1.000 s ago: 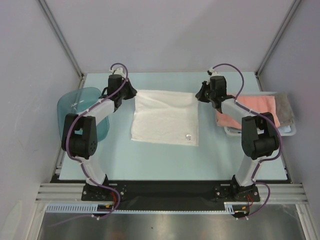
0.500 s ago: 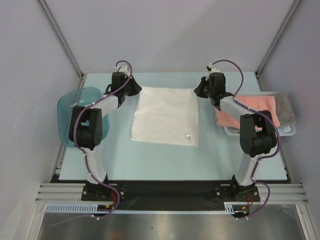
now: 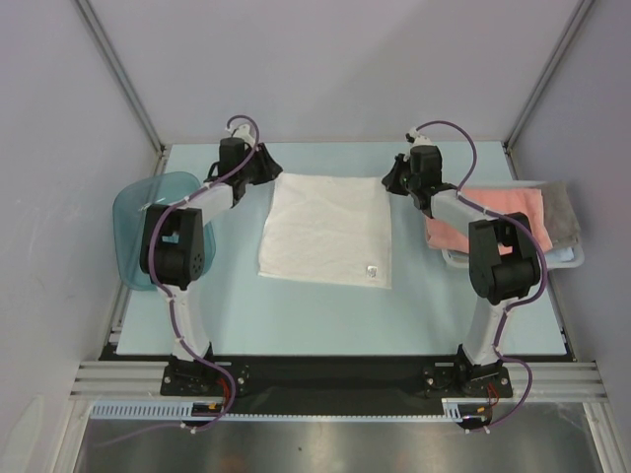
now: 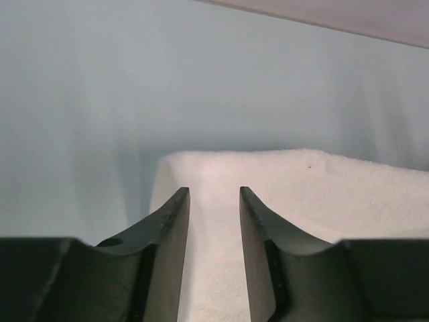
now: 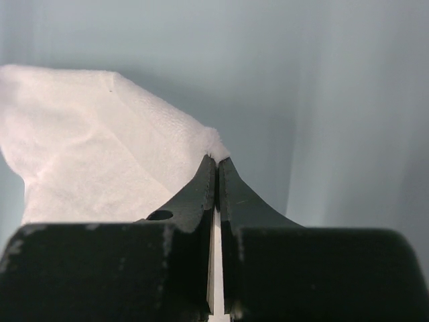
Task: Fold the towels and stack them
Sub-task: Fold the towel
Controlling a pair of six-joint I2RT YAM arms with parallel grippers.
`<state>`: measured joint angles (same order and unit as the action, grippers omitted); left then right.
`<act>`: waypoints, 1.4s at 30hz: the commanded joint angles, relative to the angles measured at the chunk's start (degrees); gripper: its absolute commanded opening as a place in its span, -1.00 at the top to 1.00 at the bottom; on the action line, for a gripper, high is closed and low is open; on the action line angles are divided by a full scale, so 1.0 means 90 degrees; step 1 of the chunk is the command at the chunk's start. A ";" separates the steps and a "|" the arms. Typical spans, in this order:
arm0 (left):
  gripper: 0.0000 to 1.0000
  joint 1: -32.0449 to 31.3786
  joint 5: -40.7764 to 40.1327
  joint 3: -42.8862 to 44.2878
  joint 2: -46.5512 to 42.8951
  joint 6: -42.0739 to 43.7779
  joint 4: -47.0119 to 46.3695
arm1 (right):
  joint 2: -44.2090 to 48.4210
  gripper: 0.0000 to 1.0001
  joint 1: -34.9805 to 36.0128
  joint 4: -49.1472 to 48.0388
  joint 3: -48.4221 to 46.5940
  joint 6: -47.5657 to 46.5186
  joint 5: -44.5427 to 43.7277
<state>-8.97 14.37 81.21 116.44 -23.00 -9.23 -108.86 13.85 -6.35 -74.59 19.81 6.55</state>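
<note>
A white towel (image 3: 327,229) lies folded in the middle of the table, with a small label near its front right corner. My left gripper (image 3: 268,169) sits at the towel's far left corner. In the left wrist view its jaws stand apart (image 4: 213,191) over the white towel (image 4: 281,201), gripping nothing. My right gripper (image 3: 390,183) is at the far right corner, shut (image 5: 217,159) on a pinch of the white towel (image 5: 100,134). A salmon-pink towel (image 3: 493,212), a grey towel (image 3: 565,210) and a bit of light blue towel (image 3: 570,254) lie at the right.
A translucent blue tub (image 3: 136,225) stands at the table's left edge beside the left arm. The white lattice basket (image 3: 455,259) at the right holds the other towels. Grey walls and frame posts close the back and sides.
My left gripper has opened and let go of the towel's far left corner. Both arms have reached a little farther back, and the towel's far right corner is still held off the table.
</note>
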 commanded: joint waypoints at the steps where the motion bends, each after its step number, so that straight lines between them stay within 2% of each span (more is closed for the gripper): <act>1: 0.14 0.0098 0.0171 0.0391 -0.0018 -0.0022 -0.0009 | -0.0014 1.00 0.0044 -0.0398 -0.0267 -0.0043 0.0034; 4: 0.10 0.0098 -0.0112 0.0186 -0.0340 -0.0090 0.0059 | -0.0092 1.00 0.0053 -0.0408 -0.0316 -0.0043 0.0054; 9: 0.51 0.0011 -0.0044 0.0214 -0.0507 -0.0363 0.0720 | -0.0141 1.00 0.0063 -0.0369 -0.0365 -0.0102 0.0034; 17: 0.81 -0.0341 -0.0035 0.0420 0.0372 -0.0715 0.1367 | -0.0141 1.00 0.0102 -0.0349 -0.0394 -0.0082 0.0054; 21: 0.83 -0.0477 -0.0249 0.0779 0.0791 -0.0686 0.1961 | -0.0131 1.00 0.0190 -0.0369 -0.0365 -0.0073 0.0034; 24: 0.86 -0.0478 -0.0736 0.1035 0.1075 -0.0725 0.2489 | -0.0044 1.00 0.0249 -0.0398 -0.0297 -0.0053 0.0044; 28: 0.74 -0.0468 -0.1274 0.1094 0.1144 -0.0803 0.2725 | 0.0200 1.00 0.0336 -0.0456 -0.0063 -0.0034 0.0034; 32: 0.69 -0.0448 -0.1459 0.0948 0.0930 -0.0979 0.2647 | 0.0571 1.00 0.0405 -0.0593 0.0395 -0.0092 0.0142; 35: 0.57 -0.0409 -0.1460 0.0664 0.0588 -0.1077 0.2335 | 0.0913 1.00 0.0434 -0.0768 0.0737 -0.0102 0.0268; 38: 0.59 -0.0331 -0.1392 0.0723 0.0490 -0.1184 0.2403 | 0.1362 1.00 0.0522 -0.1109 0.1313 -0.0102 0.0503; 42: 0.63 -0.0234 -0.1362 0.0266 0.0032 -0.1515 0.2033 | 0.1831 1.00 0.0736 -0.1140 0.1948 -0.0238 0.0435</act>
<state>-12.36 3.79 86.21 123.13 -33.65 11.22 -96.64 18.98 -12.45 -59.72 19.27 9.76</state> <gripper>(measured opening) 0.194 0.018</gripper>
